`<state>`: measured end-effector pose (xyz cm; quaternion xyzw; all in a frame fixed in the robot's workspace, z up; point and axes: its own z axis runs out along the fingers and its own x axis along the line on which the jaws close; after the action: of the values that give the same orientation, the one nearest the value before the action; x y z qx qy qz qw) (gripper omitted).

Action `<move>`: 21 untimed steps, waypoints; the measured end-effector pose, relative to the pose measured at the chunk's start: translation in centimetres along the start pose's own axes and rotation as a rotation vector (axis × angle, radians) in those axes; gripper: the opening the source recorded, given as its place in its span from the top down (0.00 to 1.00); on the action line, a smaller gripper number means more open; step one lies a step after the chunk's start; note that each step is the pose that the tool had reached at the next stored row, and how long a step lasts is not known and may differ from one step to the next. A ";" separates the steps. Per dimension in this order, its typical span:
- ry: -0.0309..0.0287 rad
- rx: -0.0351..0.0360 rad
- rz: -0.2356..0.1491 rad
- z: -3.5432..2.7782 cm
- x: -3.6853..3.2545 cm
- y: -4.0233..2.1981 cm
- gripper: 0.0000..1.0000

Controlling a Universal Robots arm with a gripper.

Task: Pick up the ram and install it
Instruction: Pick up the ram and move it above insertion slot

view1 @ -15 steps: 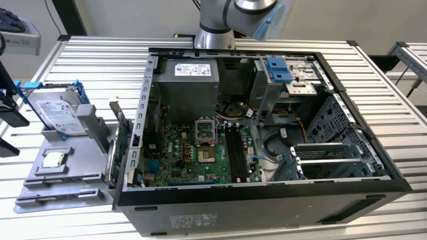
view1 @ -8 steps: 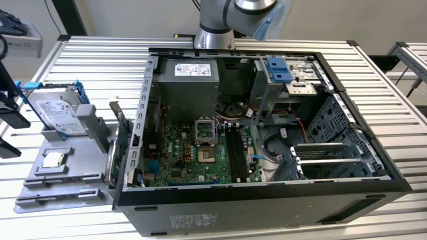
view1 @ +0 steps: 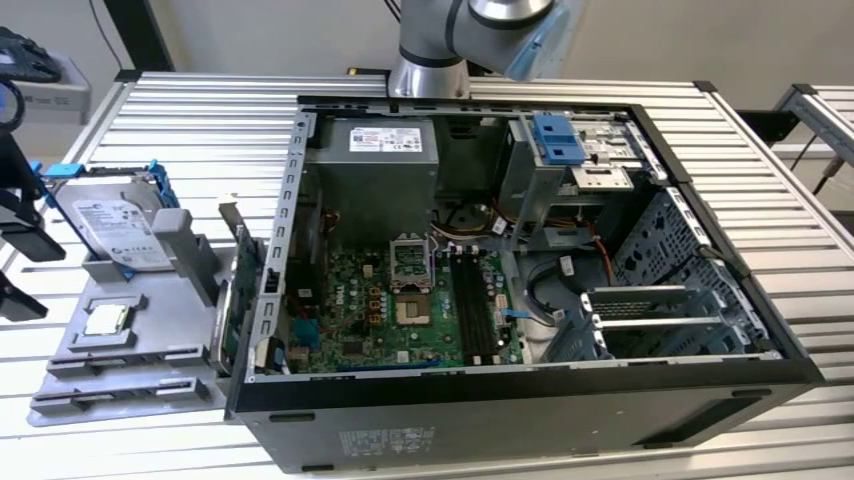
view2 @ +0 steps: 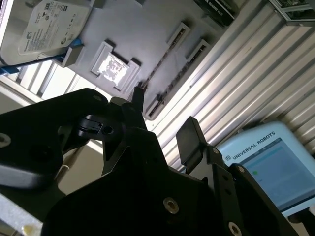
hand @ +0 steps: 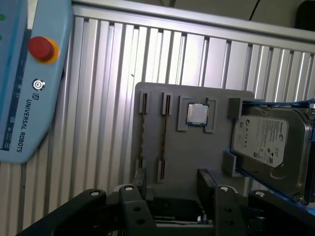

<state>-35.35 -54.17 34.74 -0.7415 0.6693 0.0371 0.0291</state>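
The ram (hand: 142, 140) stands on edge as a thin dark strip in a slot of the grey tray (hand: 197, 162); a second strip like it (hand: 164, 135) fills the neighbouring slot. In the second wrist view the ram (view2: 158, 69) runs along the tray (view2: 142, 34) just past one black fingertip (view2: 138, 98). My gripper (hand: 173, 189) hangs above the tray's edge near these slots, open, with nothing between its fingers; it is also seen from behind (view2: 165, 120). In the exterior view the tray (view1: 134, 355) lies left of the open computer case (view1: 534, 400).
A hard drive (hand: 268, 142) in a blue bracket and a small silver processor chip (hand: 198, 114) share the tray. A pale blue teach pendant (hand: 29, 83) with a red button lies close by. The motherboard (view1: 400, 310) with its long black slots (view1: 470, 300) lies inside the case.
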 end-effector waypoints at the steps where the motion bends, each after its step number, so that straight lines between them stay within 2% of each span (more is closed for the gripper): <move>1: 0.0000 0.0000 0.000 0.06 0.01 0.00 0.00; 21: -0.0002 0.0001 -0.001 0.74 0.07 0.00 0.00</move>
<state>-35.35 -54.17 34.00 -0.7419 0.6688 0.0371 0.0292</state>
